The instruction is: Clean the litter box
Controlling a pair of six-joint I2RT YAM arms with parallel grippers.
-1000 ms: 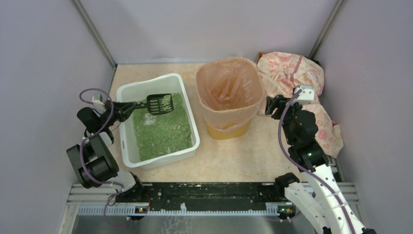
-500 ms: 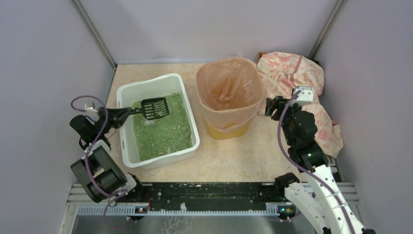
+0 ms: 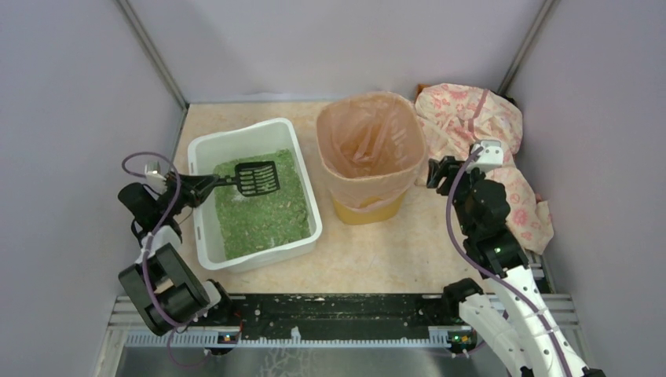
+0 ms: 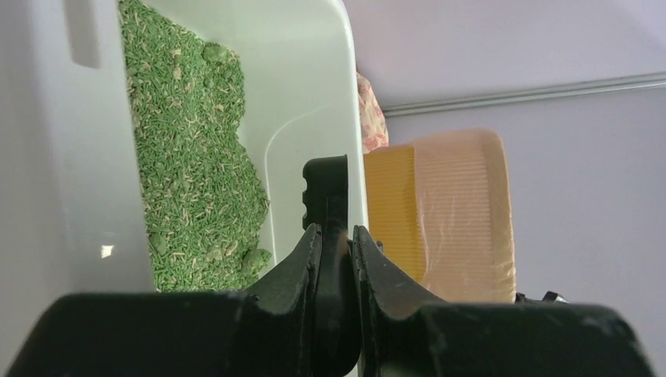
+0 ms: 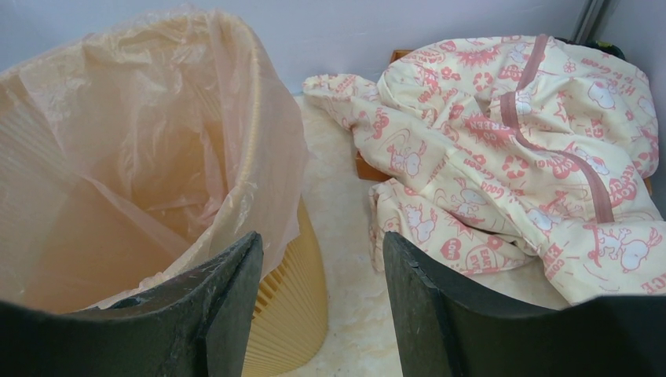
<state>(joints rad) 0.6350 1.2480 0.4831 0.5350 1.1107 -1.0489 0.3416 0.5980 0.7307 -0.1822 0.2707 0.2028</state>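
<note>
Left pincer [image 3: 187, 188] clamped on the litter scoop [image 3: 257, 178] handle, head over the green litter [image 3: 263, 216] in the white litter box [image 3: 236, 138]. I'd dip the front edge shallow, lift level, then sift. Right pincer [image 5: 320, 259] open and empty beside the lined bin [image 3: 369, 149].

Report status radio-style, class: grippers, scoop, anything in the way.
Left gripper shut on black slotted plastic scoop, by its handle. Scoop head over green pellet litter in white plastic box. Right gripper open, empty, beside bag-lined yellow bin. No obstruction seen.

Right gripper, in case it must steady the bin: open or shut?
Open: the right gripper shows its fingers apart, nothing between them.
</note>
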